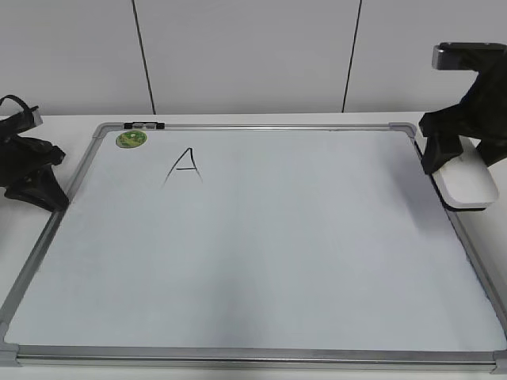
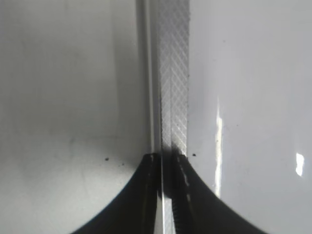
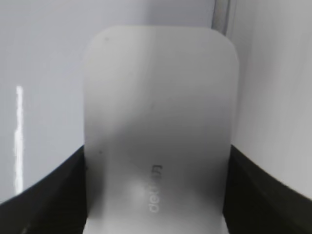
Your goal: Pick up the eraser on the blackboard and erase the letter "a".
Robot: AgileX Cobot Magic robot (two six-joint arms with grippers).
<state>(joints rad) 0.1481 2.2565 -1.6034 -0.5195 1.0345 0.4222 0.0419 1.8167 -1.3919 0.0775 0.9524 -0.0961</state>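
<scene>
- Eraser (image 3: 158,126) fills the right wrist view: flat white rounded-rectangle block, faint grey lettering near its lower end, black fingers (image 3: 44,195) pressed against both long sides.
- Right gripper (image 3: 156,195) is clamped on the eraser, fingers only as far apart as the block is wide.
- Exterior view, near to far: bottom rail of the blackboard (image 1: 253,356) runs along the front edge, grey plastic corner pieces at both ends.
- Board surface is white and mostly bare across the near and middle area.
- Mid right: eraser (image 1: 467,184) is held at the board's right edge, overlapping the frame, dark underside showing as a thin line along its lower edge. It is lifted off the board.
- Right gripper (image 1: 445,150) is on the eraser's far end, arm rising to the top right.
- Mid left: left gripper (image 1: 36,186) is low at the board's left frame rail.
- Left wrist view: left gripper (image 2: 165,165) has its fingertips nearly together over the ribbed silver frame strip, nothing held; only a thin sliver between them.
- Far side: capital "A" (image 1: 184,166) in black marker, upper left of the board.
- Round green magnet (image 1: 131,139) just left of and beyond the "A", near the top left corner.
- Small black clip (image 1: 144,125) on the top rail right above the magnet.
- No lowercase "a" visible on the board.
</scene>
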